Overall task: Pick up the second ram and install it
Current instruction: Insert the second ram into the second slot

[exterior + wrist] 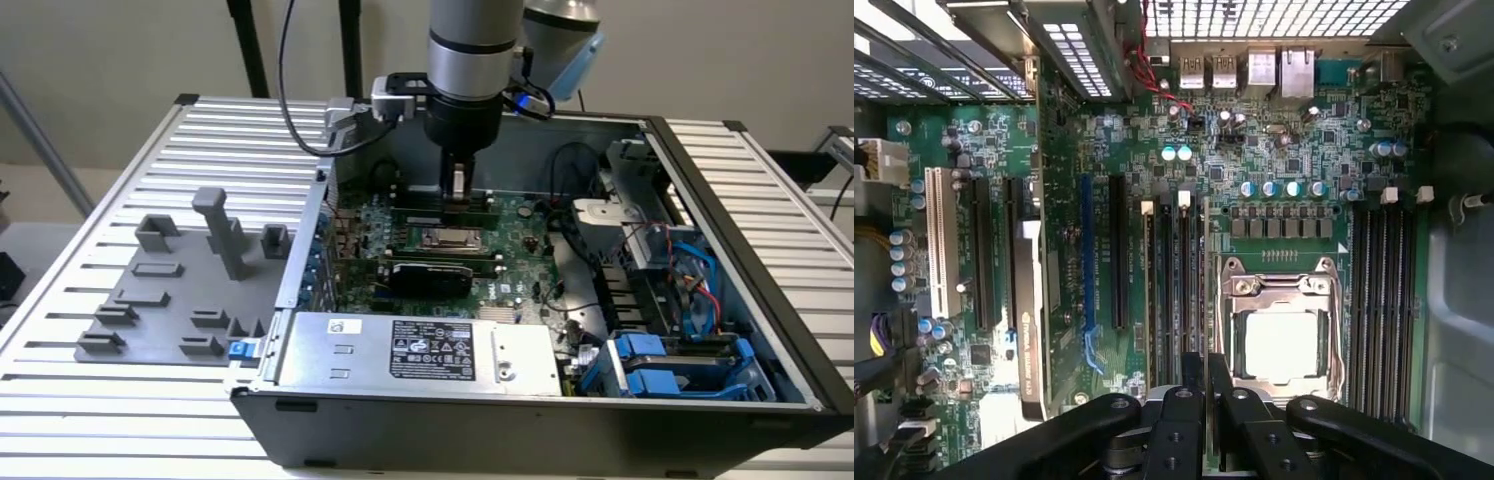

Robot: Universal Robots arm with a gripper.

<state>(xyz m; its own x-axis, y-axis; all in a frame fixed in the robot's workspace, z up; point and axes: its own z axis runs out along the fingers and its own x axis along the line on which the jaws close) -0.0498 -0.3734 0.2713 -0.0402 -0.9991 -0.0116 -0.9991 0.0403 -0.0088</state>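
The hand (1206,395) pinches the second ram (1205,290) edge-on, its long axis running along the memory slots (1172,290) just beside the silver processor socket (1281,335); beyond the socket lie the rear ports (1254,70) of the computer case (534,420)

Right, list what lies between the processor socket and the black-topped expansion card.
Wrist view: memory slots beside the processor socket, then a black expansion slot and a blue slot, then the expansion card.
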